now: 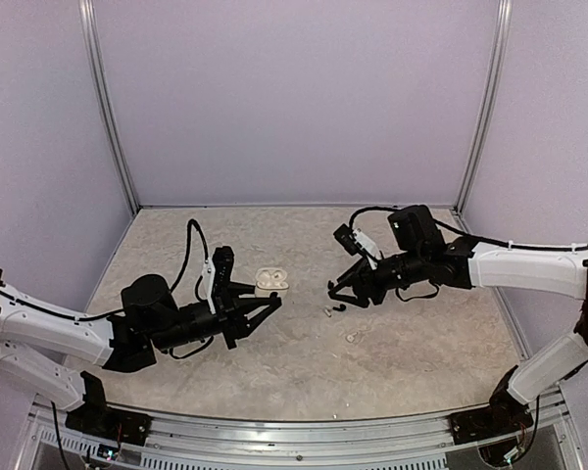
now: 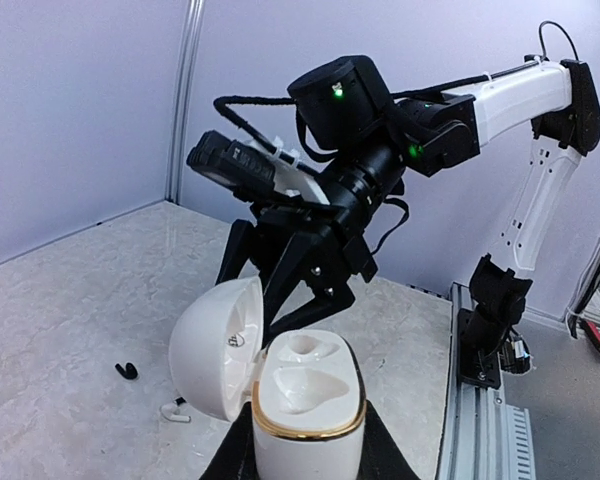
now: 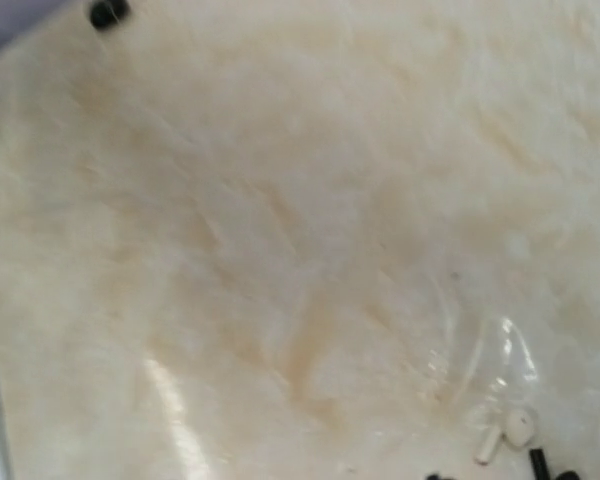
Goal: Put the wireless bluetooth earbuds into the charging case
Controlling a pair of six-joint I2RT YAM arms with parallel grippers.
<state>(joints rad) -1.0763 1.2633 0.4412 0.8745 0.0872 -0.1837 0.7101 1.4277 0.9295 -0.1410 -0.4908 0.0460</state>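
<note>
Right gripper (image 1: 344,298) hangs splayed; left gripper (image 1: 267,297) flanks the white gold-rimmed charging case (image 2: 310,415), grip unclear; its wells (image 2: 296,386) show from left wrist and top external.

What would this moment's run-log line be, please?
left gripper: flanking open, empty charging case | right gripper: open, empty | white earbud, black earbud: on table

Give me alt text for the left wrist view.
An open white charging case, both sockets empty, fills the foreground. The right gripper hangs open behind it; a black earbud and a white earbud lie on the table.
</note>
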